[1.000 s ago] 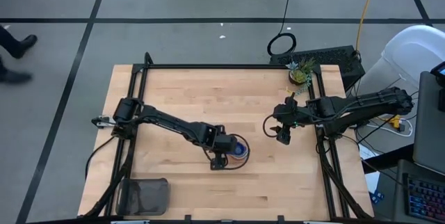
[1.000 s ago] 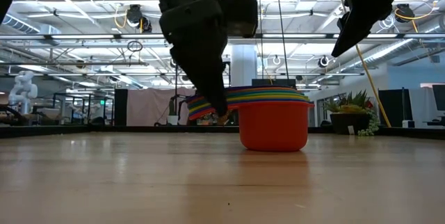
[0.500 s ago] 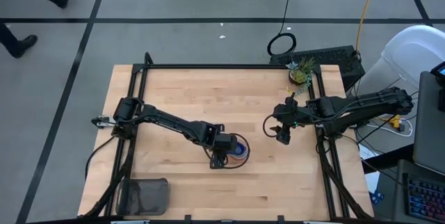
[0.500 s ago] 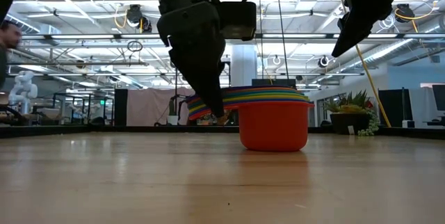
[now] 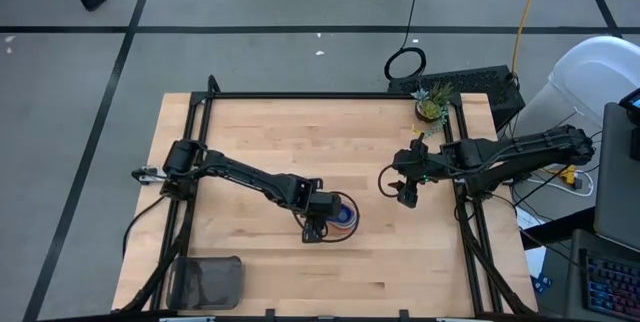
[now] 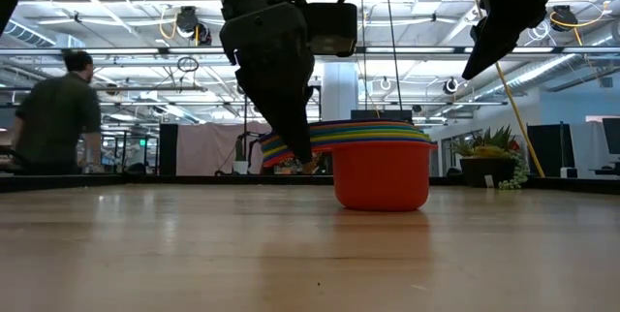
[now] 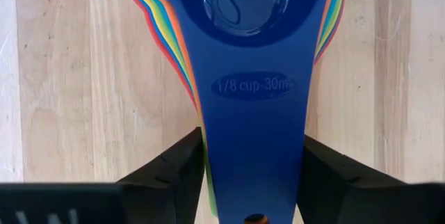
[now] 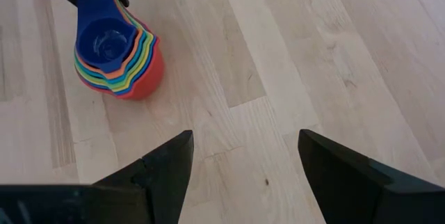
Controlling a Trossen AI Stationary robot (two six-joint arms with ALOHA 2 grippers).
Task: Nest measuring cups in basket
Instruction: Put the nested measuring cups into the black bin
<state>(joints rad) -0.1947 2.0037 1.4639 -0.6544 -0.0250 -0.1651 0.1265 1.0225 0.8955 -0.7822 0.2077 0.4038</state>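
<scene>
cups (image 5: pixel 344 214) nested mid-table | basket (image 5: pixel 208 281) at front-left corner, well apart | plant (image 5: pixel 431 107) at back-right

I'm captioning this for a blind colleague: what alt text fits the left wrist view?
The left gripper straddles the handles of a nested stack of measuring cups, its dark fingers at either side of the blue top handle marked 1/8 cup. The stack sits on a wooden table.

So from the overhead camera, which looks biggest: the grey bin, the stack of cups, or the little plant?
1. The basket, clearly the largest.
2. The stack of measuring cups, partly hidden by the left tool.
3. The plant, looking about the same as the stack, so that order is unsure.
</scene>
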